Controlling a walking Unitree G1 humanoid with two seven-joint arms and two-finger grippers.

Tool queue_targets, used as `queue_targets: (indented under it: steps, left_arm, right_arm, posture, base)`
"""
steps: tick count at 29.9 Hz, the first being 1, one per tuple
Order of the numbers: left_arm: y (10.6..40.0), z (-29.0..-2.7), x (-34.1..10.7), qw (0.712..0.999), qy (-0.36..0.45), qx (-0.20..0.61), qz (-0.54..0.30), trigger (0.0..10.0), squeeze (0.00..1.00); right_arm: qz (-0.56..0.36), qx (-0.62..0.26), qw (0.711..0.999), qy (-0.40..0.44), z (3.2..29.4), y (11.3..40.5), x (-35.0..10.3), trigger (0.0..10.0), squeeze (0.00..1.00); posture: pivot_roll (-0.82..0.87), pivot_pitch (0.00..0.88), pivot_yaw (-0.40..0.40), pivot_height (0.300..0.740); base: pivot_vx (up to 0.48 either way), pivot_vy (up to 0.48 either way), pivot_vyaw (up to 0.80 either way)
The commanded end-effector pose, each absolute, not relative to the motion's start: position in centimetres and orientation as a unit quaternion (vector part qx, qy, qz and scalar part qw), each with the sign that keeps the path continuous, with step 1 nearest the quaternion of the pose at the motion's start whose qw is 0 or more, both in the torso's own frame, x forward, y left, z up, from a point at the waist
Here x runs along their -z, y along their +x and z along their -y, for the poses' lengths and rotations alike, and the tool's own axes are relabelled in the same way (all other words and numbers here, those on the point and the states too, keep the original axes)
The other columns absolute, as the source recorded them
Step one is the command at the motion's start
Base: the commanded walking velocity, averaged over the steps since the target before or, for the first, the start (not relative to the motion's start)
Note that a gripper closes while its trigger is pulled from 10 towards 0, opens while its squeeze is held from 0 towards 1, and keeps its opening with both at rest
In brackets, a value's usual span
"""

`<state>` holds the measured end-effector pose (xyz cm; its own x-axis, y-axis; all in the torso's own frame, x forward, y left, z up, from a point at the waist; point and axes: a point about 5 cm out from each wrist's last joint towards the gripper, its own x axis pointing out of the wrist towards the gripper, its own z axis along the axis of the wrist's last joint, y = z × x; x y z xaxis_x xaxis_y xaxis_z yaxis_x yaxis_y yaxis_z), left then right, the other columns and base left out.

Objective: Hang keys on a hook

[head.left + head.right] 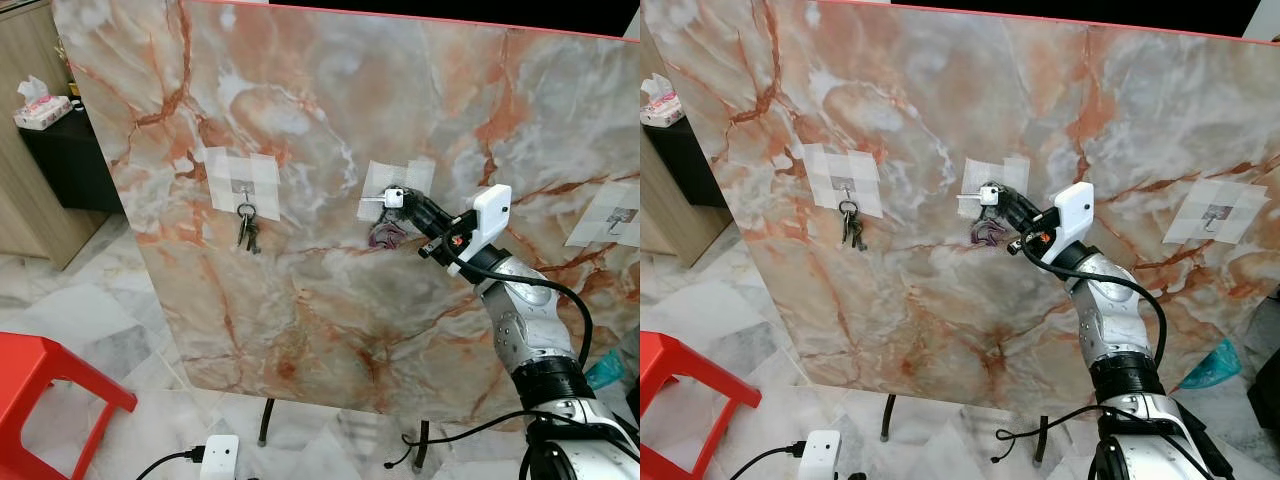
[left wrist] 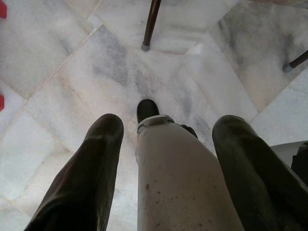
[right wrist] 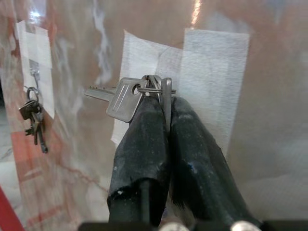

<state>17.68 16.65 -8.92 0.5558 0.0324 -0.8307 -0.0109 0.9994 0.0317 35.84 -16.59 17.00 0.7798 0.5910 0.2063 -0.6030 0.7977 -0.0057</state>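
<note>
At frame centre, the right gripper, jaws pinching the keys, meets the taped patch on the marble board. Hanging step underway; next, probably seat the ring over the hook, then release.

Red stool on marble floor; tissue box on black cabinet.

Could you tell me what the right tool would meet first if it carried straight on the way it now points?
Most likely the taped patch on the marble board: the right tool, shut on the keys, points straight at it and looks nearly touching.
</note>
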Motion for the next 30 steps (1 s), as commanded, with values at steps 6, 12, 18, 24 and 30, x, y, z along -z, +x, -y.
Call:
queue_targets:
  steps: [6,12,18,24,30]
  left_arm:
    - [16.78,-16.29,9.37,0.874,0.011,-0.005,-0.486,10.0,0.00]
    - [16.79,-16.27,9.37,0.874,0.011,-0.005,-0.486,10.0,0.00]
    - [16.80,-16.28,9.36,0.874,0.011,-0.006,-0.486,10.0,0.00]
    - [16.81,-16.29,9.36,0.874,0.013,-0.005,-0.486,10.0,0.00]
    - [16.81,-16.28,9.36,0.874,0.012,-0.006,-0.486,10.0,0.00]
  right_arm:
    - [0.110,-0.288,0.951,0.010,17.21,36.34,-17.72,10.0,0.00]
    - [0.111,-0.276,0.955,0.008,17.36,36.40,-17.69,10.0,0.00]
    - [0.112,-0.257,0.960,0.002,17.64,36.59,-17.64,10.0,0.00]
    - [0.112,-0.247,0.962,0.003,17.93,36.77,-17.80,10.0,0.00]
    - [0.112,-0.249,0.962,0.008,17.96,36.80,-17.77,10.0,0.68]
  posture:
    - [0.00,0.002,-0.085,0.740]
    - [0.00,0.003,-0.086,0.740]
    - [0.00,0.003,-0.087,0.740]
    - [0.00,0.003,-0.088,0.740]
    - [0.00,0.003,-0.087,0.740]
  base:
    - [0.000,0.000,0.00]
    - [0.000,0.000,0.00]
    - [0.000,0.000,0.00]
    - [0.000,0.000,0.00]
    - [0.000,0.000,0.00]
